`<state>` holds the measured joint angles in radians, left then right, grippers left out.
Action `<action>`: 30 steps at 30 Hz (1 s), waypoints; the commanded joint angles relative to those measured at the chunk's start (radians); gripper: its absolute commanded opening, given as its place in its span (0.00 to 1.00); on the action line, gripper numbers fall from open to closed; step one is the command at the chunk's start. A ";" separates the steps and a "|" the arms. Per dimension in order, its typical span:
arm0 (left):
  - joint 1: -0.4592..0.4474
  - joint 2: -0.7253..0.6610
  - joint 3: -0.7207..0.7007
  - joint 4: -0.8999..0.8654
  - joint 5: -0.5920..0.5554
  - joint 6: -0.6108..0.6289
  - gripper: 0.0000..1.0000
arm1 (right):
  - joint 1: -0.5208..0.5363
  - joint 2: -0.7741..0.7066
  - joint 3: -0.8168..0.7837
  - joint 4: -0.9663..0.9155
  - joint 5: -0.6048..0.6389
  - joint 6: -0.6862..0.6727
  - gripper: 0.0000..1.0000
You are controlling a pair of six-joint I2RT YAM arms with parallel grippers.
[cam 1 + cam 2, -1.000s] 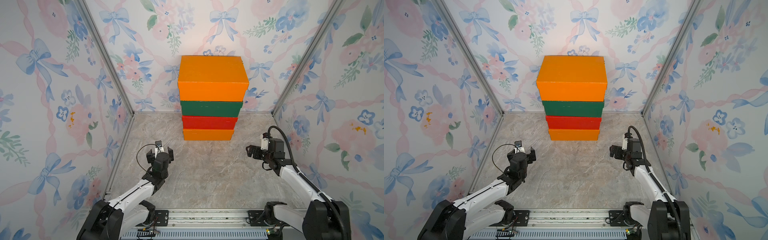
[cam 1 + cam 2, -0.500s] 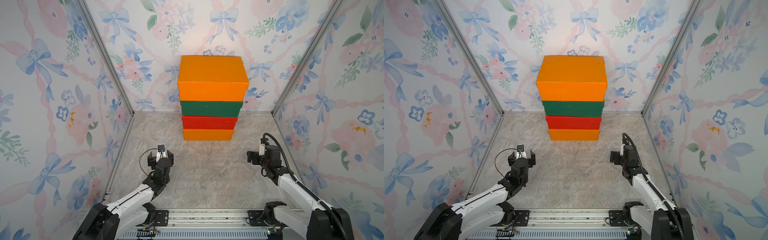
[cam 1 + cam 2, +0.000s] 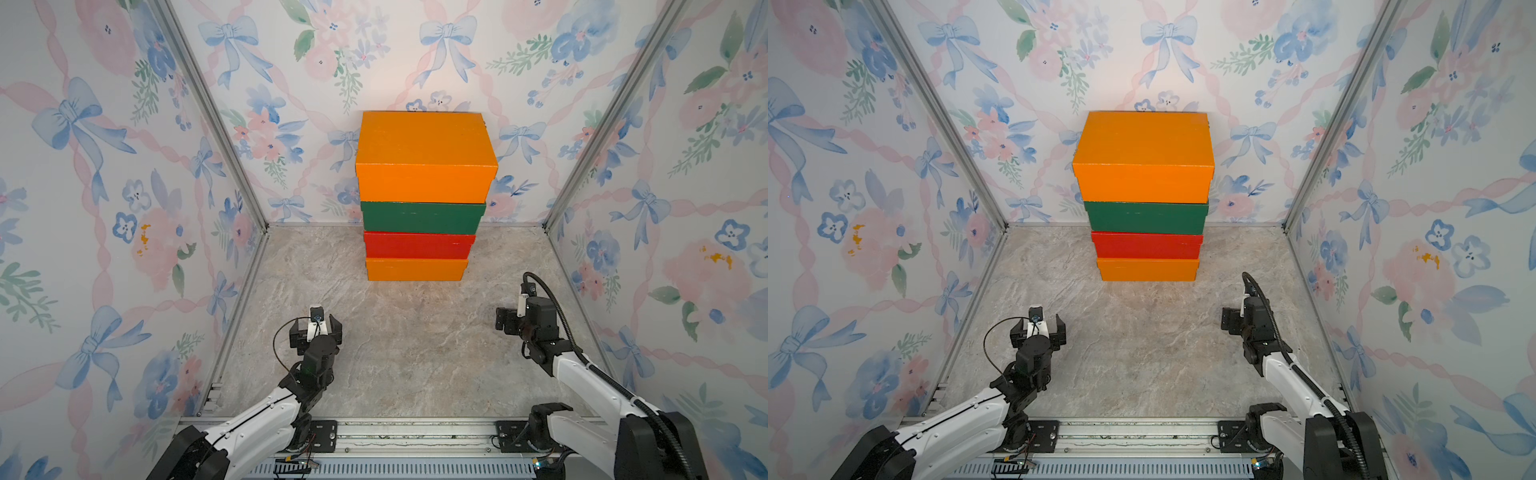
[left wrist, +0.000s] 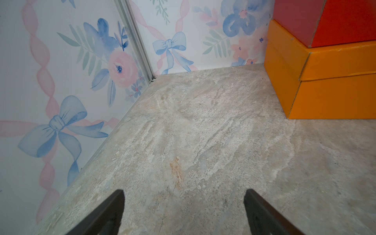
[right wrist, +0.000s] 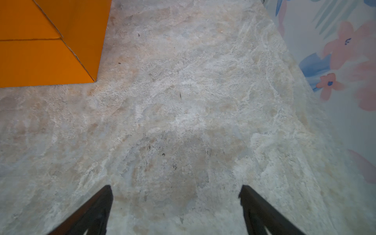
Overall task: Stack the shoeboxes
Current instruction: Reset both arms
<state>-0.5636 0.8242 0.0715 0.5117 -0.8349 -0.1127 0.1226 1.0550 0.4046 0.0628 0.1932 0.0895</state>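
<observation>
The shoeboxes stand in one stack against the back wall in both top views: an orange box (image 3: 424, 158) on top, a dark green box (image 3: 422, 218) under it, then a red box (image 3: 419, 245), and an orange box (image 3: 417, 269) on the floor. My left gripper (image 3: 316, 330) hovers open over the marble floor, front left of the stack, holding nothing. My right gripper (image 3: 509, 320) is open and empty at the front right. In the left wrist view the bottom orange box (image 4: 335, 91) and red box (image 4: 345, 22) lie ahead of the open gripper (image 4: 184, 195). The right wrist view shows the bottom box's corner (image 5: 40, 57).
Floral wallpapered walls (image 3: 124, 208) close in the left, right and back sides, with metal corner posts (image 3: 216, 124). The marble floor (image 3: 415, 353) stretches between the stack and the arm mounting rail (image 3: 407, 436) at the front.
Both arms have pulled back from the stack toward the front and sunk lower. The stack has not moved. Both grippers stay open and empty.
</observation>
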 commanded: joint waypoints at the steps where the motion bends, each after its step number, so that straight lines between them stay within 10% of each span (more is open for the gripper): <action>1: -0.003 -0.039 -0.016 0.020 -0.027 -0.014 0.94 | 0.024 0.009 -0.003 0.004 0.064 0.014 0.97; 30: 0.188 0.106 0.040 0.071 0.122 -0.084 0.96 | 0.017 0.208 0.058 0.245 0.249 0.018 0.97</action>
<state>-0.3885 0.9268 0.0937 0.5446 -0.7376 -0.1799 0.1448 1.2732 0.4610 0.2455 0.4175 0.0967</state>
